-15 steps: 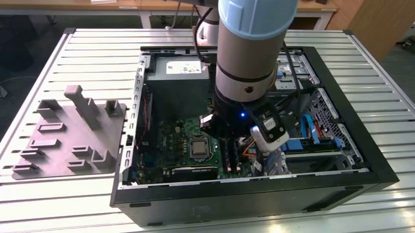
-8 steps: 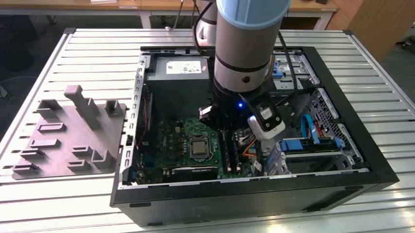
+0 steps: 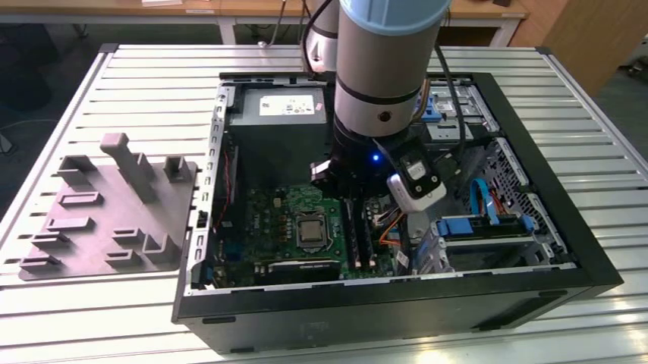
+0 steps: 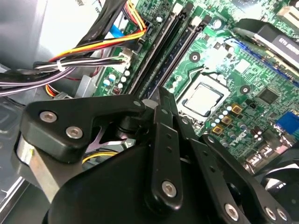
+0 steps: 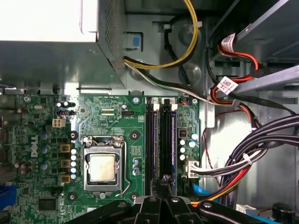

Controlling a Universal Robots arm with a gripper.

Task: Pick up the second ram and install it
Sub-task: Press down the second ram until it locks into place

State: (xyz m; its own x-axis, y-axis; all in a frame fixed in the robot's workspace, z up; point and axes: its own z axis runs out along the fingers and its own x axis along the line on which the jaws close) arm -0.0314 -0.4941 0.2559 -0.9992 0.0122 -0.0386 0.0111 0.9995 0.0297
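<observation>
Grey steel and black plastic hide a good part of this. In the exterior view the arm [image 3: 385, 68] stands in front of the middle of the open computer case [image 3: 385, 303] and covers the spot where the gripper [image 3: 350, 199] meets the board. In both wrist views the gripper's own black linkage fills the near edge, so the lower ends of the memory slots are cut off.

The fingers [image 5: 164, 181] look drawn narrow, with no gap that I can see. Their tip sits over the slot farther from the processor socket [image 5: 103, 167]. The second ram [image 5: 167, 140] stands on edge in that slot as a long dark strip, at 3 o'clock from the socket in the exterior view [image 3: 369, 246]. I cannot tell whether the tip presses on its top edge, but it does not pinch it. The neighbouring slot [image 5: 149, 140] also appears to hold a dark stick.

The case lies on its side on a slatted metal table [image 3: 152, 76]. It holds the green motherboard [image 5: 107, 121], the grey power-supply box [image 3: 278, 106] at 12 o'clock and bundled cables [image 5: 261, 154]. A grey tray [image 3: 111, 216] with upright posts sits at 9 o'clock from the case.
</observation>
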